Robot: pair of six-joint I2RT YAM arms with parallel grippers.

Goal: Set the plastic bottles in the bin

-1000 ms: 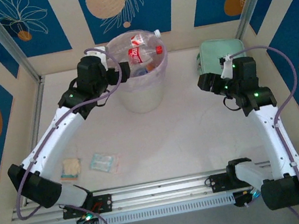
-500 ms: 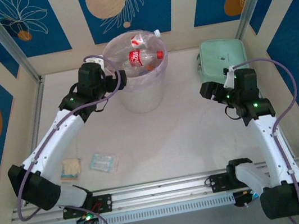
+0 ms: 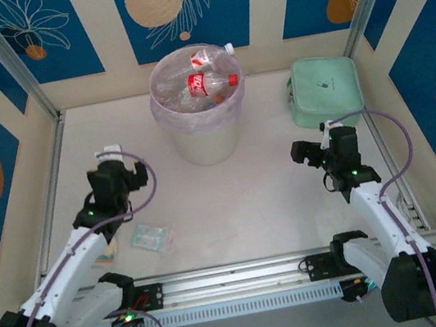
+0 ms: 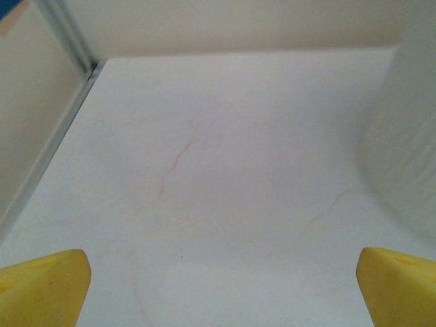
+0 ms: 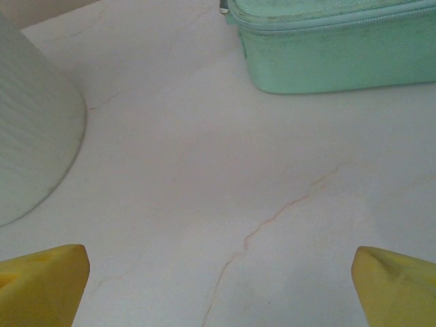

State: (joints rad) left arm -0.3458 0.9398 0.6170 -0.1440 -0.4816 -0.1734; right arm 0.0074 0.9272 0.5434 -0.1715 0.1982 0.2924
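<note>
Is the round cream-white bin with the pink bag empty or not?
Not empty: clear plastic bottles with red labels lie inside the round cream-white bin.

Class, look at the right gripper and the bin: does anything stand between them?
Nothing visible does. Bare table lies between the right gripper and the bin; the mint-green case sits clear of that line.

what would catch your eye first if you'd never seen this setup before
The pink-lined cream-white bin at the far middle of the table draws the eye first, with red-labelled plastic bottles piled inside it. A mint-green case lies to its right, near the far right corner. The left arm and right arm flank the bare middle of the table, jaws wide open and empty.
</note>
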